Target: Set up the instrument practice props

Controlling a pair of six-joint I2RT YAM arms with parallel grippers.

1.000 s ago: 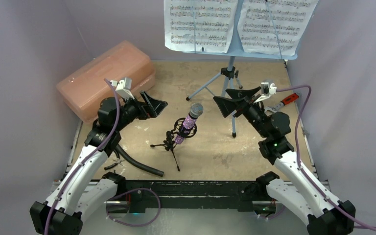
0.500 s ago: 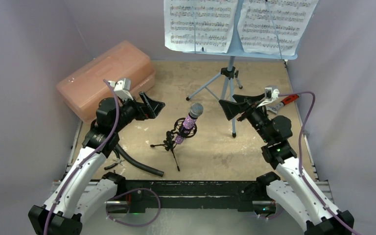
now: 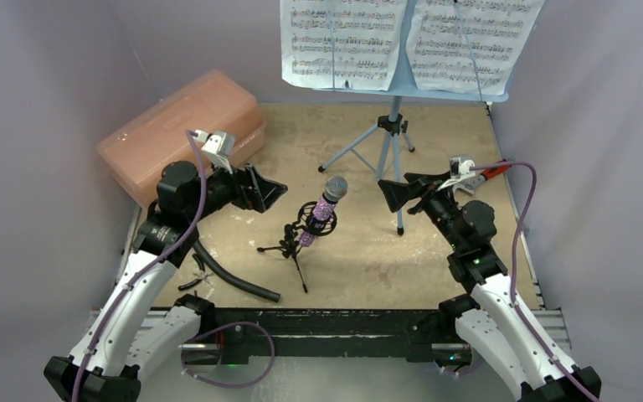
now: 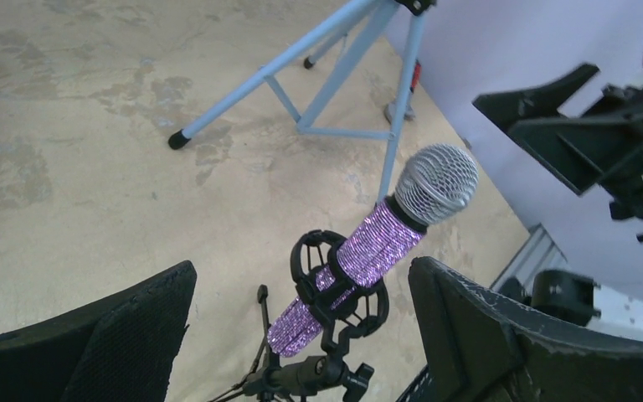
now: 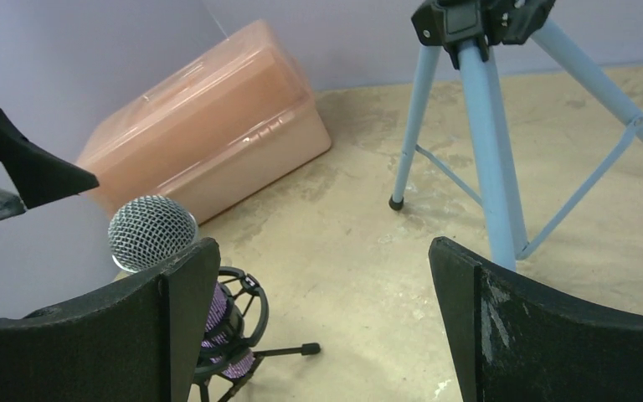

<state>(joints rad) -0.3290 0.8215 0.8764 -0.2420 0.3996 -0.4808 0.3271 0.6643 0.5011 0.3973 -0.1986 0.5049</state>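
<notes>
Scuffed, stained tan desk (image 3: 360, 268), plain lilac walls (image 3: 42, 100) all round; left pincer (image 3: 270, 193) and right pincer (image 3: 395, 188) both spread wide, empty.

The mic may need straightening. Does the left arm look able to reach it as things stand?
Probably yes: the left claw is open and faces the mic, with only open space between them.

Light even and diffuse, falling from above; bright, no harsh patches; shadows on the table (image 3: 360, 251) faint and soft-edged. Ahead of the left claw (image 4: 301, 272), the microphone (image 4: 381, 243) grille and glitter catch small glints; focus sharp there. That claw's own fingers (image 4: 109, 343) at frame bottom slightly soft; likewise at the right claw (image 5: 322, 251). Overhead view crisp; walls (image 3: 42, 100) wash pale lilac, dimmer toward lower corners.
</notes>
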